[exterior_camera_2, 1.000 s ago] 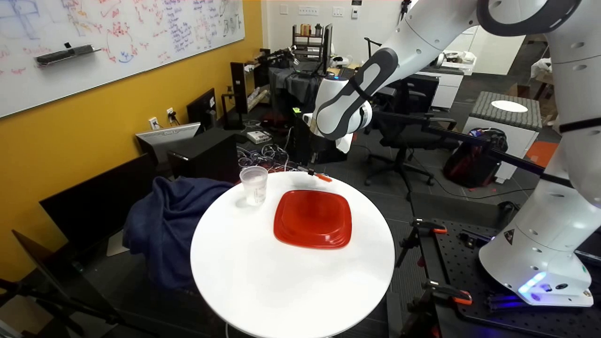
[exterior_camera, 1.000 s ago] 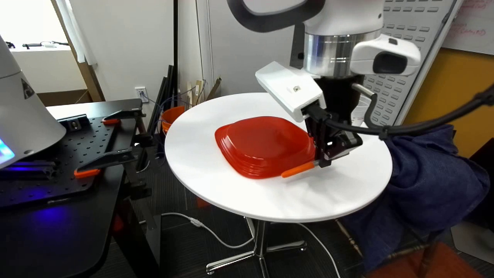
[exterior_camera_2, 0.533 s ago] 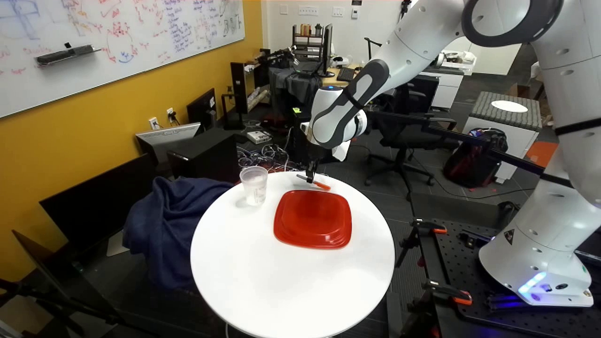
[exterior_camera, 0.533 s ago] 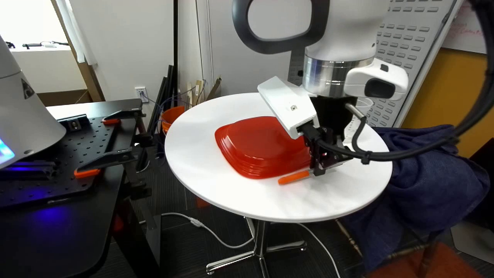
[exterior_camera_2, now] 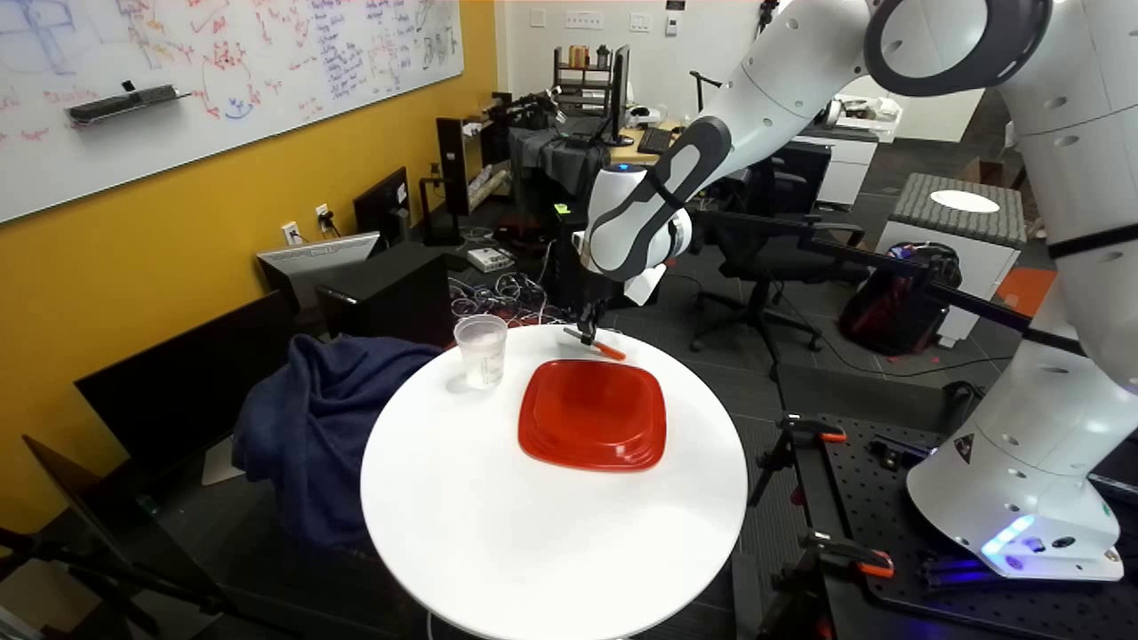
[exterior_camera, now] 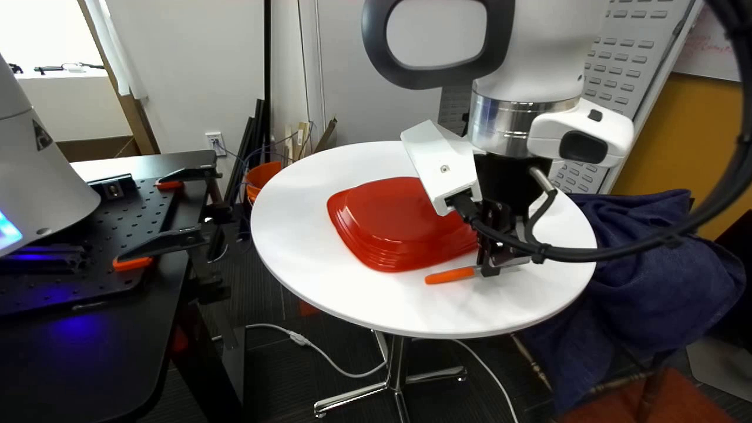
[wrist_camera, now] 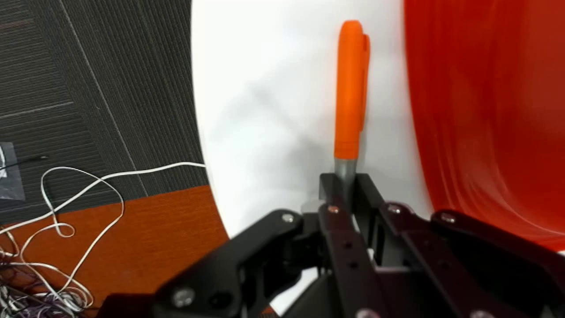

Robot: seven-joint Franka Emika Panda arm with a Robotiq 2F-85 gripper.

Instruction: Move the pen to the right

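Note:
The pen [wrist_camera: 349, 92] has an orange cap with a clip and a grey body. In the wrist view my gripper [wrist_camera: 344, 185] is shut on the grey body, with the cap sticking out past the fingertips. In both exterior views the pen [exterior_camera: 451, 275] [exterior_camera_2: 609, 350] lies roughly level at the tabletop, beside the red plate. The gripper [exterior_camera: 489, 270] [exterior_camera_2: 587, 338] points down at it there. I cannot tell whether the pen touches the table.
The upturned red plate [exterior_camera: 399, 217] [exterior_camera_2: 592, 413] [wrist_camera: 485, 110] sits close beside the pen on the round white table [exterior_camera_2: 533, 542]. A clear plastic cup [exterior_camera_2: 481, 351] stands near the table edge. A chair with a dark blue cloth [exterior_camera: 658, 282] is by the table.
The gripper has come down with the pen in it, from above the table to the tabletop. In the last half second the arm and pen have shifted only slightly.

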